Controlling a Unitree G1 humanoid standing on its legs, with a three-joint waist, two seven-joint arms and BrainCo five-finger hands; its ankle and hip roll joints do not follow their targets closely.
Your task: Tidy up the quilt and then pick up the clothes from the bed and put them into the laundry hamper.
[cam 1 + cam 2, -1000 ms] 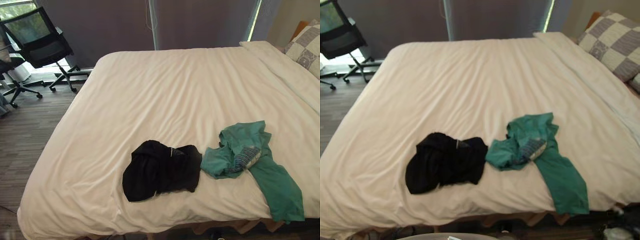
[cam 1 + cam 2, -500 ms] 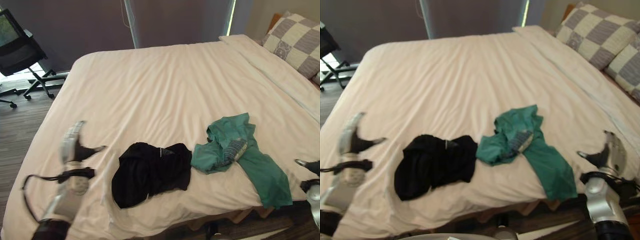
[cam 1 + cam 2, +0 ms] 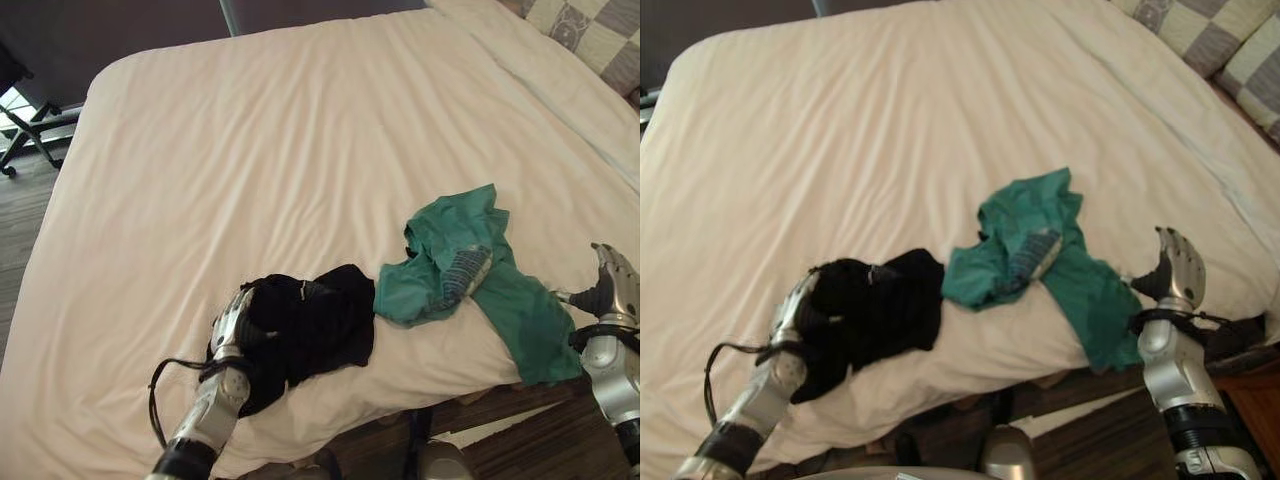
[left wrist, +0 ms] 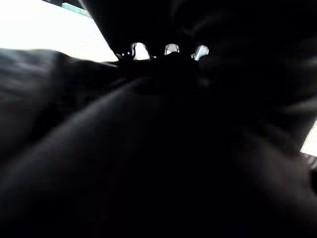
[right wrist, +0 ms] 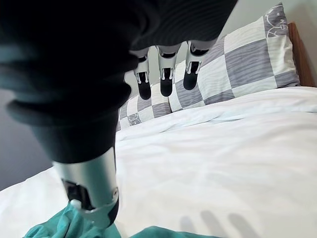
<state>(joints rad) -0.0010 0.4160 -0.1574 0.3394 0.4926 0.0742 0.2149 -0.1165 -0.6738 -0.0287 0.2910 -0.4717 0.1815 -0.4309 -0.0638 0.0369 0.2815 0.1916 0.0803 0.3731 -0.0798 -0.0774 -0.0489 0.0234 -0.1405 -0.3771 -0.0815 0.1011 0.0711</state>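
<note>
Right robot hand (image 3: 1175, 265) — upright (fingers straight)

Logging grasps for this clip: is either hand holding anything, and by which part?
Right hand: open, holding nothing, beside the green shirt. Left hand is at the black garment's left edge; open, holding nothing.

white quilt (image 3: 300, 130) spread smooth across the frame; crumpled black garment (image 3: 310, 325) lower left of centre; rumpled green shirt (image 3: 470, 270) lower right, draping over the edge.

Dark fabric of black garment (image 4: 158, 163) right up against lens, taking nearly whole frame, folds barely readable. Left hand (image 4: 171, 49): silver bits of fingers in a row w/ dark tips, pressed at cloth's edge. Bright white patch of quilt (image 4: 44, 34) behind.
</note>
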